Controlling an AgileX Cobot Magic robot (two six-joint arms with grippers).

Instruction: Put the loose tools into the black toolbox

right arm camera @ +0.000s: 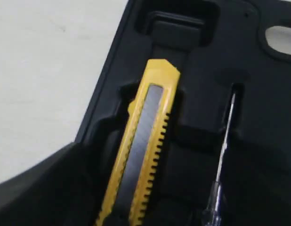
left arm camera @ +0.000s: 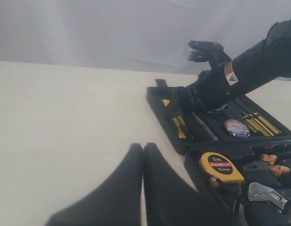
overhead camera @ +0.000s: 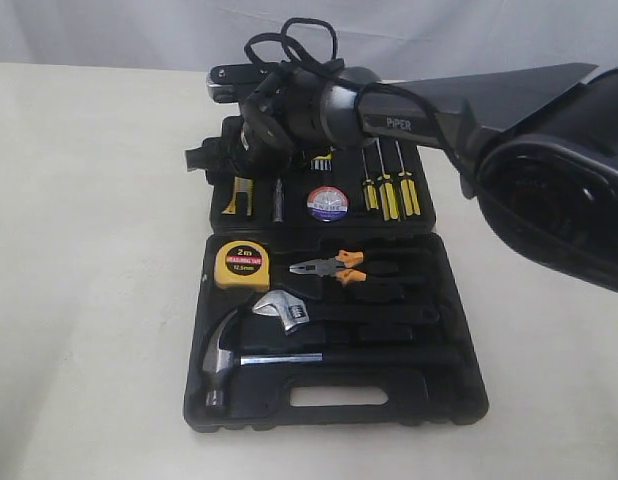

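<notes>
Right wrist view looks down on the yellow-and-black utility knife (right arm camera: 145, 150), lying lengthwise in its recess of the black toolbox (right arm camera: 258, 94), with a slim clear-handled screwdriver (right arm camera: 222, 160) just beside it in a separate slot. Exterior view puts the knife in the upper left of the open case, under the right gripper (overhead camera: 214, 160); whether its jaws are apart or clamped on the knife I cannot tell, since the arm hides them. The left gripper (left arm camera: 143, 188) hangs over the bare counter (left arm camera: 65, 117) with jaws together. The 2m tape measure (overhead camera: 241, 264), pliers (overhead camera: 334, 268) and tape roll (overhead camera: 327, 203) sit in their recesses, so this looks like the last placement. To do it well: check the knife lies flat, spread the jaws fully, then lift straight up so neither jaw drags it out or snags the screwdriver
</notes>
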